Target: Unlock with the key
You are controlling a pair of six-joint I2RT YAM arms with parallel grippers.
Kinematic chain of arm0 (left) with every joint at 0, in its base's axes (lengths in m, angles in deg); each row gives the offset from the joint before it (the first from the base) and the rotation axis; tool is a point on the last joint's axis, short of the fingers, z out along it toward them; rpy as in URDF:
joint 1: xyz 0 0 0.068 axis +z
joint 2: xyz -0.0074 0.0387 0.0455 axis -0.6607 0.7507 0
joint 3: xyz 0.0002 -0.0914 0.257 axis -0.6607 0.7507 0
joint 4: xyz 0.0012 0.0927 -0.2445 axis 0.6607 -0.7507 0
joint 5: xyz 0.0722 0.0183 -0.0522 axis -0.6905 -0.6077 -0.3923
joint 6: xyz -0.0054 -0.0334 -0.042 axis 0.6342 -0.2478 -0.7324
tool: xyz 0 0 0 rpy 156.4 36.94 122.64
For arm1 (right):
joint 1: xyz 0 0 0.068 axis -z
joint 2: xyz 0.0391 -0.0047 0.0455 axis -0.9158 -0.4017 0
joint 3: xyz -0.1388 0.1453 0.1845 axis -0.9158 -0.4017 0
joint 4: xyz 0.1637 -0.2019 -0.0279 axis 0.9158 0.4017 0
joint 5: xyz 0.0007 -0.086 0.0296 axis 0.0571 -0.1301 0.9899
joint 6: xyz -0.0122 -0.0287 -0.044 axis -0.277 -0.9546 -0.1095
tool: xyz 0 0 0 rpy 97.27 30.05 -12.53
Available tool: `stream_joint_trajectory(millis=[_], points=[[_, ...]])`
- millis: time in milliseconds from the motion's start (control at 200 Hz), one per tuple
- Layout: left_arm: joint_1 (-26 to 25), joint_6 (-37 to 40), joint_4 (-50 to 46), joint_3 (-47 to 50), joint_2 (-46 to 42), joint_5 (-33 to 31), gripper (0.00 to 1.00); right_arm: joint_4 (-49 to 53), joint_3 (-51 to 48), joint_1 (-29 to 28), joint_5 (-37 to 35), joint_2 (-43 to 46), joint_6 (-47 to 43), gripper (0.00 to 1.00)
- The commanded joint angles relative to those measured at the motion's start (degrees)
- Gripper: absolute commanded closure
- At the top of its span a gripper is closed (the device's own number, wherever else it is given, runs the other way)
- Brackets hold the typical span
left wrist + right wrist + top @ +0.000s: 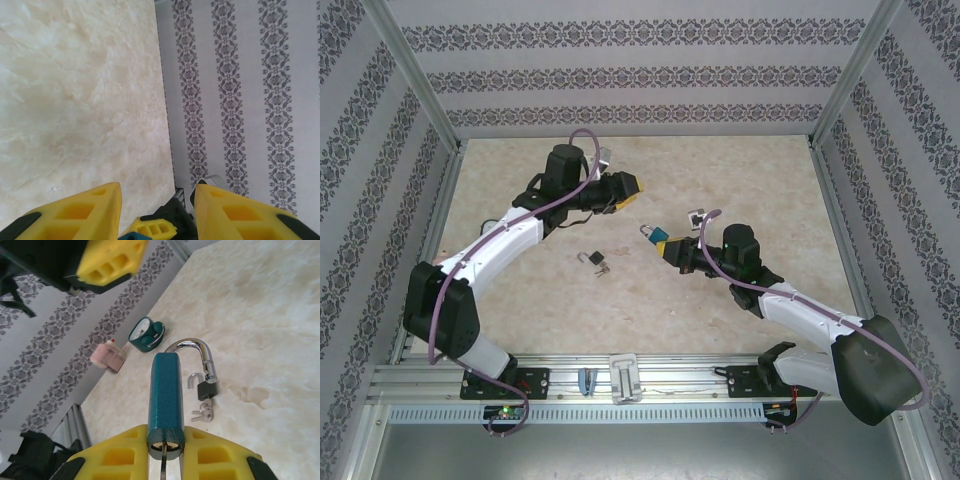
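Above the beige marbled table point(740, 180), right of its centre, the right gripper point(670, 247) holds up a teal padlock point(657, 236). The right wrist view gives its look: a narrow, rough-textured teal body point(166, 395) with a chrome shackle arching out to one side, its free end hanging clear of the body, and a key point(164, 467) seated in the underside. The overhead view gives the layout: a small black padlock point(594, 260) lies on the table between the two arms, a bunch of keys point(604, 270) just beside it. From the wrist, that small lock point(206, 389) shows its own shackle standing up. The right gripper's yellow fingers point(135, 440) pinch the teal body from both sides. The left gripper point(157, 192) hangs further back, spread and empty.
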Motion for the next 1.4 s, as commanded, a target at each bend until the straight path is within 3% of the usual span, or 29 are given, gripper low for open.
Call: stream_joint_trajectory(millis=[0,635,824,909,1084,1394], points=[[-1.6,3.0,-0.7,-1.5,2.0,3.5,0.59,-4.7,1.9,0.3,4.4,1.6,0.8,1.0],[-4.3,3.4,-3.2,2.1,3.5,5.9,0.65,-8.6,0.7,4.6,0.4,2.1,5.0,1.0],[-3.8,3.6,-3.2,3.3,1.4,2.1,0.61,-9.1,0.4,4.8,0.9,1.1,5.4,1.0],[-2.2,2.2,-3.1,5.0,-0.7,-2.3,0.6,-9.2,0.2,4.8,0.3,0.0,6.0,1.0],[1.8,-3.8,3.4,14.0,-7.1,-9.4,0.59,-11.6,0.1,4.7,-1.0,-5.9,8.5,1.0],[1.8,-7.5,8.4,21.4,-10.6,-9.9,0.58,-20.8,3.9,3.7,-2.8,-22.6,13.8,1.0]])
